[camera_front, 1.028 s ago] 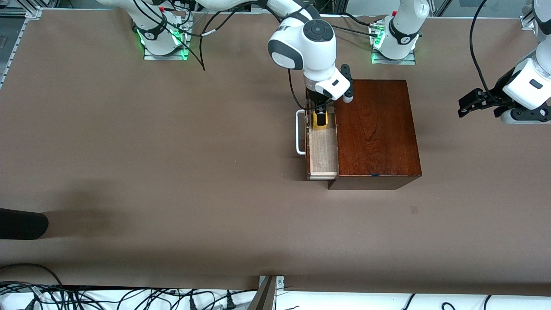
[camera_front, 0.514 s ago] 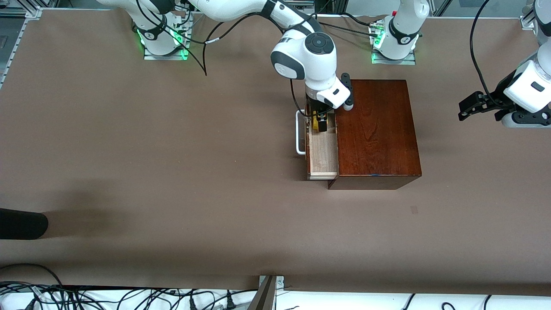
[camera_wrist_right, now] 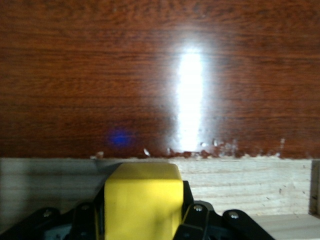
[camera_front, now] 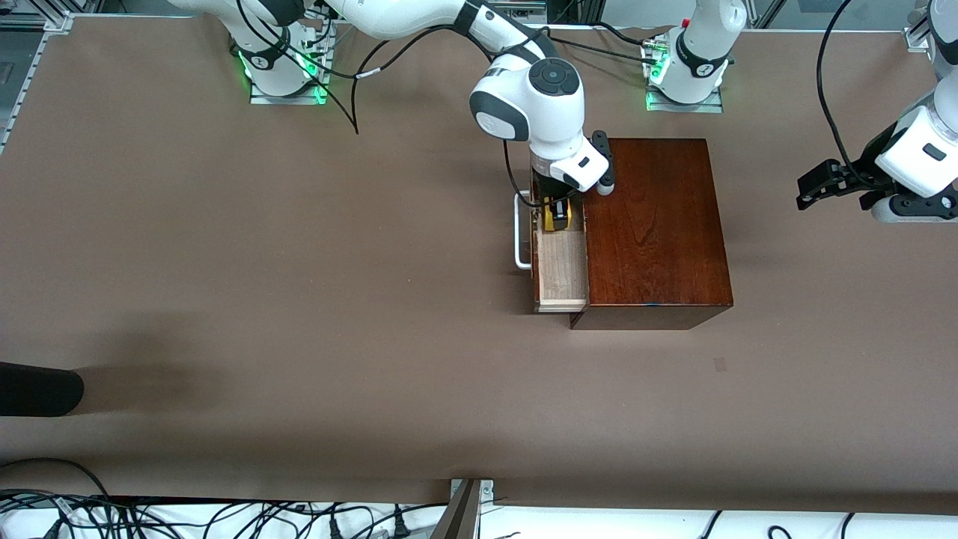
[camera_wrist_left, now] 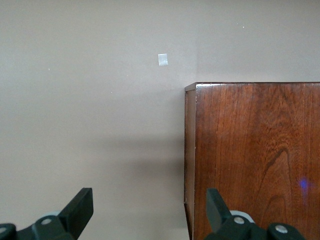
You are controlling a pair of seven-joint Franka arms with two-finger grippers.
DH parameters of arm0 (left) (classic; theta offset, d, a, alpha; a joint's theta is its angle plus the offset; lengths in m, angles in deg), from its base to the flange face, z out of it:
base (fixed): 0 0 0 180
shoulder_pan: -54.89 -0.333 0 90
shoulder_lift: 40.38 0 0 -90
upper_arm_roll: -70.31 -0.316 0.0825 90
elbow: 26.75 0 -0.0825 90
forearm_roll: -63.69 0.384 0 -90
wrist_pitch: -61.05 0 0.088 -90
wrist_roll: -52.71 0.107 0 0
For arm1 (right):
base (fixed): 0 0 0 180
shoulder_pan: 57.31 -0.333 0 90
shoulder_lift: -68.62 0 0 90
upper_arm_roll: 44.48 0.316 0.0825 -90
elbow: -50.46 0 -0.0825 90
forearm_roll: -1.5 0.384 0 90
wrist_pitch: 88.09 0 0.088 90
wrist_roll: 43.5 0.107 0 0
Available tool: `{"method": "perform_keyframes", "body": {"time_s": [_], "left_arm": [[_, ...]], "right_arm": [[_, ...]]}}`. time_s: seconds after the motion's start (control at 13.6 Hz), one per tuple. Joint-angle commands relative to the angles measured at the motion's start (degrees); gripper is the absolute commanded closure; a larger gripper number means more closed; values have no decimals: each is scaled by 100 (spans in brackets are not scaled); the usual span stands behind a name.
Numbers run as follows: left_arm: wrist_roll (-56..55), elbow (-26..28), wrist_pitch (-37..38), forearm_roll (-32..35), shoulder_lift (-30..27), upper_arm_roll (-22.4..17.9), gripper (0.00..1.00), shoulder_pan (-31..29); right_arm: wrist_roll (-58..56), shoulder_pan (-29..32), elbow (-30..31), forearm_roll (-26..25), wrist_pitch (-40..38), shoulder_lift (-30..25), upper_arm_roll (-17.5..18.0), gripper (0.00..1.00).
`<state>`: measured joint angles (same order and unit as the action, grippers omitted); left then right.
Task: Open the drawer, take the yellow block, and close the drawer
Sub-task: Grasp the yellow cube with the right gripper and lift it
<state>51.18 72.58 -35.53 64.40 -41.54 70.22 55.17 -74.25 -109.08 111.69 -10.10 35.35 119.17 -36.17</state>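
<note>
The dark reddish-brown wooden box (camera_front: 651,224) stands mid-table with its drawer (camera_front: 561,273) pulled out toward the right arm's end, showing the pale inside and the white handle (camera_front: 519,232). My right gripper (camera_front: 557,212) is down in the drawer, shut on the yellow block (camera_front: 559,219). In the right wrist view the yellow block (camera_wrist_right: 142,197) sits between the fingers of my right gripper (camera_wrist_right: 142,217), over the drawer floor (camera_wrist_right: 245,175), facing the box's dark wood (camera_wrist_right: 160,75). My left gripper (camera_front: 812,187) waits open over the table at the left arm's end; the left wrist view shows it (camera_wrist_left: 150,215) empty, beside the box (camera_wrist_left: 255,160).
A black object (camera_front: 37,389) lies at the table's edge at the right arm's end, nearer the front camera. A small tape mark (camera_front: 720,364) is on the table, nearer the front camera than the box. Cables (camera_front: 224,520) run along the near edge.
My right gripper has come down into the drawer around the yellow block. The left arm has shifted slightly. The drawer stays open.
</note>
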Motion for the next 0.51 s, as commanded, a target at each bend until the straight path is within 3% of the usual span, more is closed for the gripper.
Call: {"method": "perform_keyframes", "body": {"time_s": [0.0, 0.29, 0.44], "left_arm": [[-32, -186, 139, -62, 81, 18, 0, -19], [-32, -186, 148, -71, 81, 18, 0, -19], [-32, -195, 148, -80, 72, 27, 0, -2]], "right_arm": [[-45, -34, -601, -44, -756, -159, 48, 100], [-2, 36, -779, -9, -1321, -905, -31, 100], [357, 473, -770, 9, -1453, -1187, -58, 100]]}}
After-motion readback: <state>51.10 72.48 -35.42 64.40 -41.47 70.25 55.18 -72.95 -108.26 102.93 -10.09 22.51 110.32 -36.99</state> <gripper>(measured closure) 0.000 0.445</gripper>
